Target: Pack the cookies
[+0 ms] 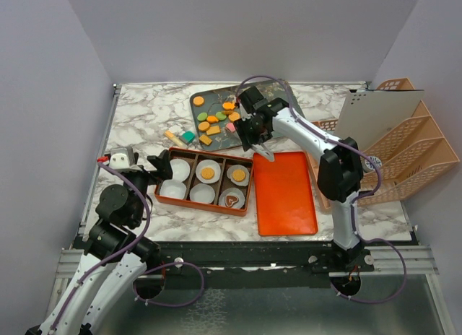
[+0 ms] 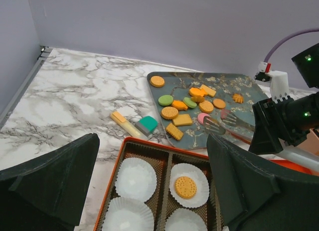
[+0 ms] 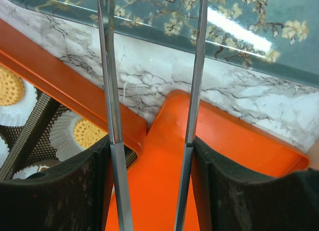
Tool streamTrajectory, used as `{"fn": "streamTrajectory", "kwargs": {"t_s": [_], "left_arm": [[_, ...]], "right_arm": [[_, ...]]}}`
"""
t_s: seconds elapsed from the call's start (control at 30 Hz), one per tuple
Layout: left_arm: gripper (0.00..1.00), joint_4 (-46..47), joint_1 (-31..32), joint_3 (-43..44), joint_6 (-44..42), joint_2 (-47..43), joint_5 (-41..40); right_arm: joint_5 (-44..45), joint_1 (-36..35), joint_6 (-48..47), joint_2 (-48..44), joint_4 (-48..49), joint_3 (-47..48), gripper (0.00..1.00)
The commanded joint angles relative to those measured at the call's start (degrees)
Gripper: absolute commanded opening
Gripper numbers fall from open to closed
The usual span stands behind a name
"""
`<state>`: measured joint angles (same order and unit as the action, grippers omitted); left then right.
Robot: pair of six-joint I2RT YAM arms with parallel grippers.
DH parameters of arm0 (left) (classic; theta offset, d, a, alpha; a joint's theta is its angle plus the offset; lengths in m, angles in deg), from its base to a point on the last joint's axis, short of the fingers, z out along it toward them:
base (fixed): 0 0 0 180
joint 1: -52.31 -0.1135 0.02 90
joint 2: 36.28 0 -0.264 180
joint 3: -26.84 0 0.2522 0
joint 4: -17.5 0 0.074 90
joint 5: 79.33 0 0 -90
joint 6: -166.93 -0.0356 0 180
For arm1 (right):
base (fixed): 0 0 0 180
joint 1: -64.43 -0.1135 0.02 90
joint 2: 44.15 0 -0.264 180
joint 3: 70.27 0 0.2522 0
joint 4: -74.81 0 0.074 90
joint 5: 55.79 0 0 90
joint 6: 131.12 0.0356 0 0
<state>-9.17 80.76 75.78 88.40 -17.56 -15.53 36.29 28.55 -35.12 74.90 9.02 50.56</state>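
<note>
Loose cookies (image 1: pixel 216 120) (image 2: pixel 182 106), orange and green, lie on a teal floral tray (image 1: pixel 209 99) (image 2: pixel 239 84). The orange box (image 1: pixel 203 205) (image 2: pixel 110 178) holds white paper cups; two cups carry a round orange cookie (image 1: pixel 208 173) (image 2: pixel 185 187) (image 3: pixel 87 134) and one a brown heart (image 1: pixel 231 200). My right gripper (image 1: pixel 257 133) (image 3: pixel 152 156) holds metal tongs (image 2: pixel 227 125) (image 3: pixel 112 91), whose arms stand apart with nothing showing between them, over the gap between tray and lid. My left gripper (image 1: pixel 160 165) (image 2: pixel 152 146) hangs open above the box's left end.
An orange lid (image 1: pixel 285 198) (image 3: pixel 164 186) lies right of the box. A teal block (image 1: pixel 188 136) (image 2: pixel 148 124) and a yellow stick (image 1: pixel 173 138) (image 2: pixel 124 124) lie left of the tray. A peach rack (image 1: pixel 404 154) and a white board (image 1: pixel 375 107) stand at the right.
</note>
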Motion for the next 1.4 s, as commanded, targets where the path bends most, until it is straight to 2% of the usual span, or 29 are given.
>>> {"fn": "streamTrajectory", "kwargs": {"t_s": [0.0, 0.47, 0.67, 1.0, 1.37], "left_arm": [[0.99, 1.55, -0.45, -0.59, -0.91, -0.48, -0.08], [0.99, 2.31, -0.42, -0.82, -1.25, 0.26, 1.11], [0.99, 2.71, -0.48, -0.92, -1.44, 0.52, 2.0], [0.99, 2.9, -0.41, -0.92, -1.53, 0.42, 2.2], [0.99, 2.73, -0.5, -0.91, -1.53, 0.27, 2.05]], "right_arm": [[-0.42, 0.46, 0.42, 2.68, 1.32, 3.47, 0.59], [-0.35, 0.8, 0.15, 10.61, 0.64, 10.76, 0.56], [-0.42, 0.76, 0.03, 12.39, -0.83, 13.32, 0.48], [-1.44, 0.81, 0.42, 5.78, -1.1, 9.08, 0.3], [-4.17, 0.75, 0.35, -1.36, -0.14, 3.82, 0.25]]}}
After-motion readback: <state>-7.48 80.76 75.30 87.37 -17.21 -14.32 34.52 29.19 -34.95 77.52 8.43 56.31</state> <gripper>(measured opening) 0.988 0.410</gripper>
